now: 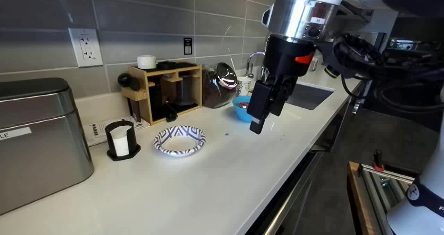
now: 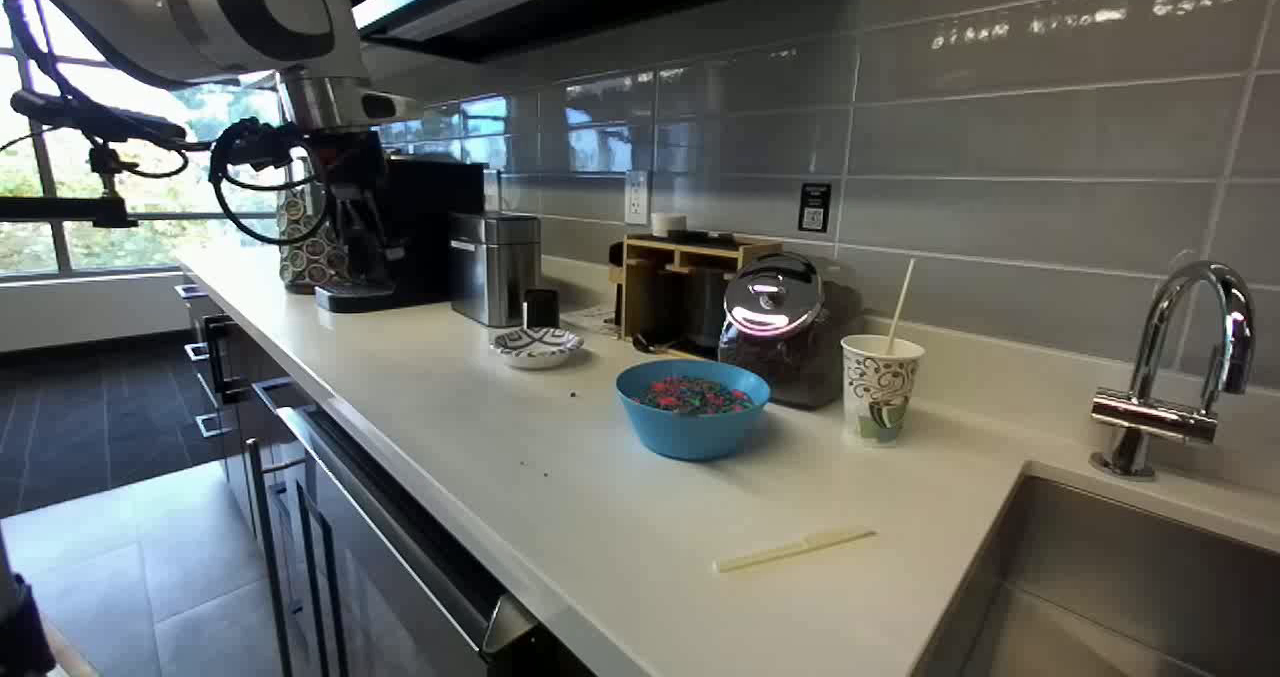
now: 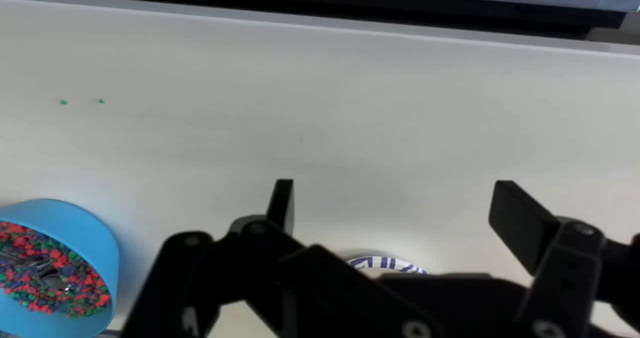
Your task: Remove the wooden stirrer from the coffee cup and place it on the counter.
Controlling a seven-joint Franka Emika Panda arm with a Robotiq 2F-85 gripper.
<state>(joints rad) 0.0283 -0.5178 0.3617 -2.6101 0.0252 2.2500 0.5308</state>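
1. Above the counter, the gripper is held pointing downward in both exterior views. Its fingers are spread wide apart, and the counter's pale surface is seen between them in the wrist view.

2. Inside the coffee cup, the wooden stirrer is held nearly upright. Its upper part is seen above the rim at a slight tilt; its lower end is hidden by the cup wall.

3. The cup, printed with dark swirls, is stood upright on the counter near the grey tiled wall, between a dark-filled jar and a chrome tap. It is set well apart from the gripper.

4. Between the blue bowl and the sink, a flat pale utensil is laid on the counter; its kind cannot be told.

5. The blue bowl is partly filled with red, green and dark bits, and something shiny is seen among them in the wrist view. Two green specks are seen on the counter nearby.

6. Farther along, a patterned paper bowl is placed near a black holder, by which a white object is partly enclosed. In the wrist view the paper bowl is mostly covered by the gripper.

7. Against the wall, a wooden organizer is set just beside the jar, and a metal bin is stood near the black holder.
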